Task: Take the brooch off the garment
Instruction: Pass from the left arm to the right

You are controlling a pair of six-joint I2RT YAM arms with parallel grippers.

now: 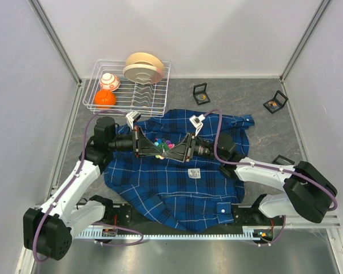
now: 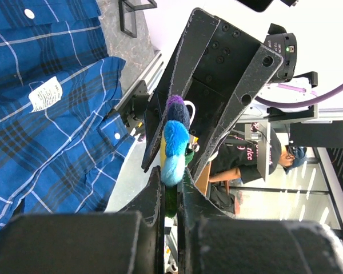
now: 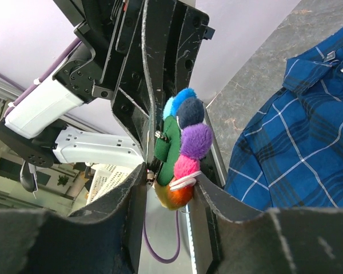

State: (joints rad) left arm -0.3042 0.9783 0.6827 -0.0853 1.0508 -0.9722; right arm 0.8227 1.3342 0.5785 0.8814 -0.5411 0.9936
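The dark-blue plaid shirt point(image 1: 177, 177) lies spread flat on the table; it also shows in the left wrist view point(image 2: 40, 131) and the right wrist view point(image 3: 297, 148). The brooch point(image 1: 163, 144), a row of coloured pom-poms on a green backing, hangs in the air above the shirt between both grippers, with no cloth on it. My left gripper point(image 1: 158, 149) is shut on the green backing point(image 2: 171, 191) below the light-blue pom-pom point(image 2: 174, 140). My right gripper point(image 1: 171, 149) holds the brooch point(image 3: 180, 142) at its orange end, its fingers point(image 3: 208, 191) against it.
A white wire dish rack point(image 1: 154, 94) at the back left holds tan bowls point(image 1: 143, 67), an orange bowl point(image 1: 104, 99) and a white-orange bowl point(image 1: 109, 81). Two small black open boxes point(image 1: 201, 94) point(image 1: 275, 103) sit on the grey table at the back right.
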